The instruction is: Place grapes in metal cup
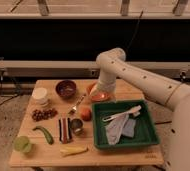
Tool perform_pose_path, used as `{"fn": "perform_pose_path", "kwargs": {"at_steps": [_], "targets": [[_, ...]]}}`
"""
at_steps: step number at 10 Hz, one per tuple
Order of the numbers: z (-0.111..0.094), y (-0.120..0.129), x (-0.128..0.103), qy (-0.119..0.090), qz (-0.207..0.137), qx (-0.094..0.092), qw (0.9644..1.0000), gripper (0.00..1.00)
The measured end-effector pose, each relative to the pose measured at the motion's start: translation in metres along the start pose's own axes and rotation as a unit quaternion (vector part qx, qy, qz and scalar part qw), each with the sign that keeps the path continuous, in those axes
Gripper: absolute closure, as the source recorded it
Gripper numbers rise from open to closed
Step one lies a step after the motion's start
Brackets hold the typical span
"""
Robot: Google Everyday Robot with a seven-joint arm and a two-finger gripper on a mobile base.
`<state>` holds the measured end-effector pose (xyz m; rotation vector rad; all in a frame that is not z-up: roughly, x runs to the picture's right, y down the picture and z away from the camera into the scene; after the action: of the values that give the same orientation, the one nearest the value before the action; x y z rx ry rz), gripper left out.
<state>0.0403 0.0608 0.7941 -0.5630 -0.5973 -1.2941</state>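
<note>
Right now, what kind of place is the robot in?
Probably a robot test room, not a real kitchen: a white robot arm reaches over a wooden table set with grapes, a metal cup and a green tray. Its jaws are high over the orange bowl.

Setting: robot test lab, indoors. Evidence: a small wooden table [113,156] staged with grapes [43,114], a metal cup [77,126] and a green tray [123,145], standing on bare floor [3,115] before a dark wall [48,40] crossed by horizontal metal rails [38,64] and a hanging cable [133,35]; a white robot arm [138,77] reaches in from the right. The gripper [99,93] is at the table's far side, high over the orange bowl [106,97].
</note>
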Motion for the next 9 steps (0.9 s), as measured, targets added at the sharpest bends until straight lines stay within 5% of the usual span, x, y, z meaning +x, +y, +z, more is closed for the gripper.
{"fn": "perform_pose_path", "kwargs": {"at_steps": [3,5,9], "targets": [[0.019,-0.074,-0.003,-0.005,-0.069,0.003,0.9976,0.20],[0.039,-0.129,-0.005,-0.013,-0.126,0.007,0.9920,0.20],[0.073,-0.192,-0.016,-0.028,-0.207,0.008,0.9780,0.20]]}}
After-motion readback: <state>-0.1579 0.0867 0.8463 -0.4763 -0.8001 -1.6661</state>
